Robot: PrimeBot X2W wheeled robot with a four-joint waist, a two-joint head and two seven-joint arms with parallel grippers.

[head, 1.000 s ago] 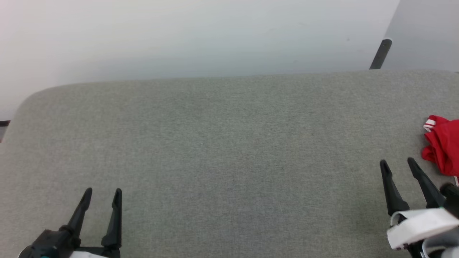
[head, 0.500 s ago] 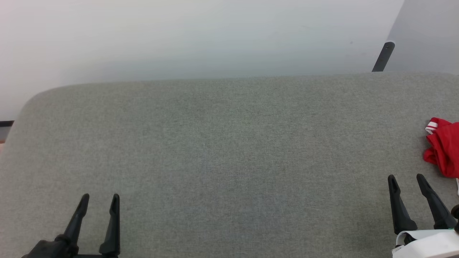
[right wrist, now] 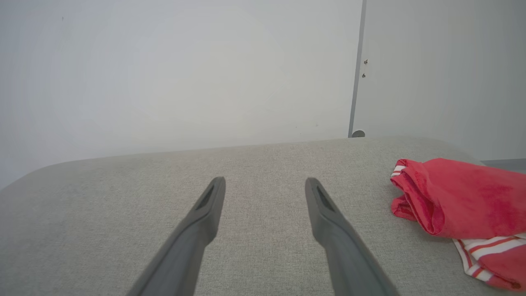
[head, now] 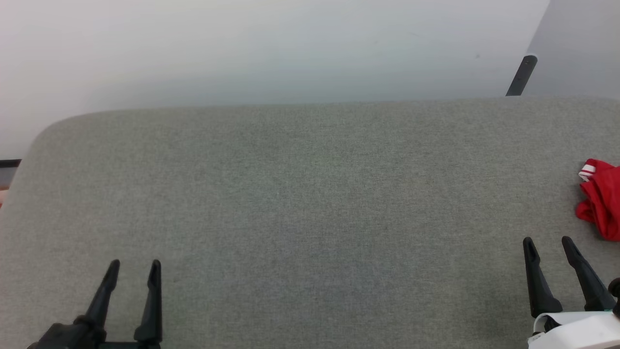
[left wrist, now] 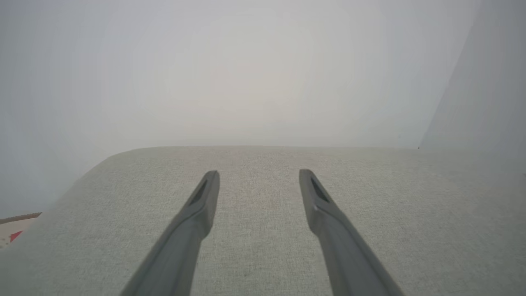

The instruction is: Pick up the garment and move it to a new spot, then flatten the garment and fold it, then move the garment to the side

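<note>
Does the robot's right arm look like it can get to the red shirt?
Probably yes. The right gripper is open and empty, and the garment lies bunched just ahead and to its right on the grey surface, with nothing between them. It would need to swing right a little.

Shirt (head: 603, 203) on table (head: 310, 218), far R edge, just beyond R gripper (head: 547, 241). L gripper (head: 134, 264) over front L, well apart. Wall (head: 242, 48) behind table.
</note>
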